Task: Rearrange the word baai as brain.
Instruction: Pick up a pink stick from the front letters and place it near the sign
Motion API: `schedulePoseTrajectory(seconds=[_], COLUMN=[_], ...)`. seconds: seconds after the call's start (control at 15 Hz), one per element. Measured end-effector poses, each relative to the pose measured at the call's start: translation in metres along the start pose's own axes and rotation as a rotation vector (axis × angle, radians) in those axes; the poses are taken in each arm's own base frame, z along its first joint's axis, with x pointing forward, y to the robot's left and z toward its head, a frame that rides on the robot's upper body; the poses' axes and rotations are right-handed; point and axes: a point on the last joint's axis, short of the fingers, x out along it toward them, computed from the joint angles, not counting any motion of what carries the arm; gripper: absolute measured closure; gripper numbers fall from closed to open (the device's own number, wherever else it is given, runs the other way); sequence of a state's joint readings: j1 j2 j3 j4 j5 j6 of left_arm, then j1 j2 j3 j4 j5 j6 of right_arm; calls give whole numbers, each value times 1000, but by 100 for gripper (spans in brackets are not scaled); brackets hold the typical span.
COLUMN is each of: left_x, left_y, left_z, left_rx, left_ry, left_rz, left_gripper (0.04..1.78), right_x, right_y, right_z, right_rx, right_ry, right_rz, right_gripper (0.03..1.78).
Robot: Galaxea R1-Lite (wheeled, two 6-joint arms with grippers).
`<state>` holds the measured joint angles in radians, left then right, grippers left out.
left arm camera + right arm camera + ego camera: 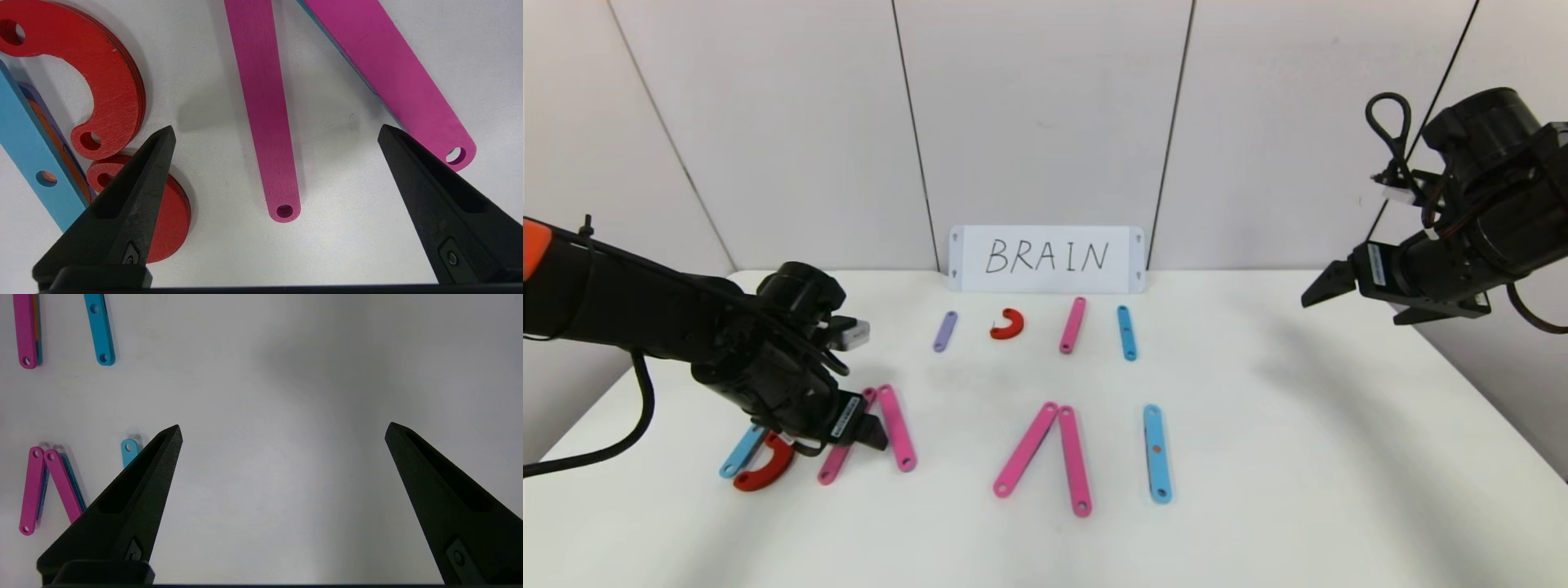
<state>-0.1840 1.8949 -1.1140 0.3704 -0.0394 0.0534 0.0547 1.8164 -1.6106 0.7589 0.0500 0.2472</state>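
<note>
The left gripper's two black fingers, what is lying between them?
In the left wrist view, the open left gripper straddles one pink strip lying on the white table.

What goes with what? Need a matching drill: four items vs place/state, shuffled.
Items:
1. left claw
2. right claw
3. purple strip
4. white card

Matches:
A. against the back wall
B. open, low over the left pink strip
C. far row, leftmost piece
D. open, raised over bare table on the right

Pairs: 1-B, 2-D, 3-C, 4-A
</note>
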Motion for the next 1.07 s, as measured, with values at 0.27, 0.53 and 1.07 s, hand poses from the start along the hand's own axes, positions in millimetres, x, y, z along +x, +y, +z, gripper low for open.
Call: schedulePoseTrajectory(seconds=[0.27, 0.53, 1.07], left_x=[3, 4, 4], left_y=[0, 0, 0], left_z=[0, 0, 0], left_rx=[0, 1, 4], left_ry=[8, 11, 12], left_rz=[0, 0, 1], left_gripper=[9, 16, 133], right_x=[0, 0, 0], right_y=[0, 0, 0], right_z=[0, 0, 0], right_rx=[-2, -2, -3], right_ry=[0, 1, 2], right_rz=[0, -2, -3], right_gripper=[7, 7, 7])
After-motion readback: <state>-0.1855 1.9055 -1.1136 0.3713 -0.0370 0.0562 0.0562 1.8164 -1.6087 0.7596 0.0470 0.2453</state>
